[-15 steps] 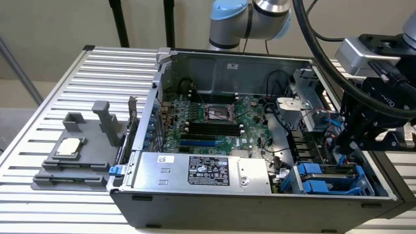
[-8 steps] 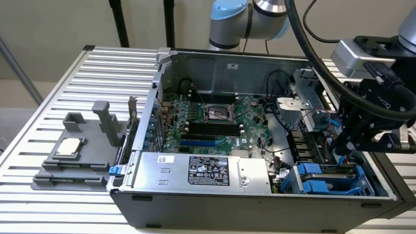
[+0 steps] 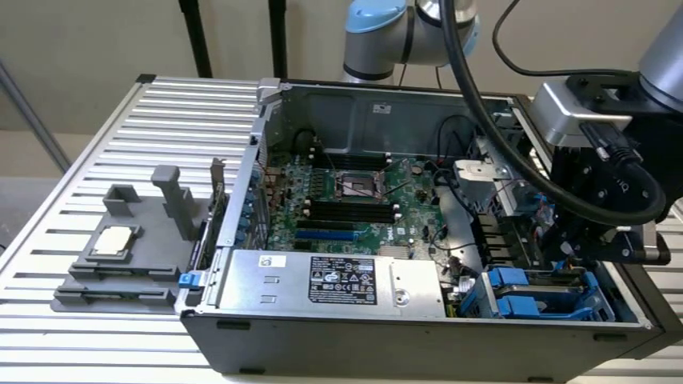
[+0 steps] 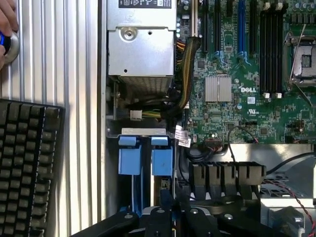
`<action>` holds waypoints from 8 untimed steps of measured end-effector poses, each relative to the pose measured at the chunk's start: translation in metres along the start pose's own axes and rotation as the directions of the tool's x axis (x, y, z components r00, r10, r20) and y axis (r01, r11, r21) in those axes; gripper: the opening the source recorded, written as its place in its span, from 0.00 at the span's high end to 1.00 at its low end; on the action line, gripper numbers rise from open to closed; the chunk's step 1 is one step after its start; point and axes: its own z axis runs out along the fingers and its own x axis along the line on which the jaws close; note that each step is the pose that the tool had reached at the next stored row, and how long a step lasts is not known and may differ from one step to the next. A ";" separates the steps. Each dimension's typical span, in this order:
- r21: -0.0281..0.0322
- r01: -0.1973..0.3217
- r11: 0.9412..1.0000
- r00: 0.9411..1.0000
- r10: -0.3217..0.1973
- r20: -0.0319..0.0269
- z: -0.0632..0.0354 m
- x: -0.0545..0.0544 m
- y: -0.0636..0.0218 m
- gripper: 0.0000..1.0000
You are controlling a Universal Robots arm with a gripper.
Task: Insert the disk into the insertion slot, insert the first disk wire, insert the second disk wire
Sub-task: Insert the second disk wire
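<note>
Down inside the open computer case with the fingers [image 4: 165, 200] [image 3: 581, 254], drawn narrow and pinching a small dark plug [image 4: 165, 186]. Just ahead of the fingertips, nearly touching the plug: the disk [image 4: 145, 159] [image 3: 539, 292], seated in the insertion slot [image 4: 112, 148] [image 3: 600, 310], with its two bright blue carrier tabs facing up side by side. Farther ahead, beyond the disk: the silver power-supply box [image 4: 140, 44] [image 3: 320, 280]. To one side of the fingers: the green motherboard [image 4: 247, 74] and a row of black connectors [image 4: 224, 175]. To the other side, outside the case on the ribbed worktop [image 4: 64, 74]: a black keyboard [image 4: 24, 168], and, well away, a person's hand [image 4: 6, 22].
</note>
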 end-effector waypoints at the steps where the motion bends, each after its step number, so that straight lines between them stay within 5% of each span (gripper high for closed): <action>1: 0.004 0.000 1.000 1.000 0.000 0.002 0.0015 0.001 0.0000 0.83; 8: 0.011 0.000 1.000 1.000 0.000 0.008 0.0145 0.003 0.0003 0.83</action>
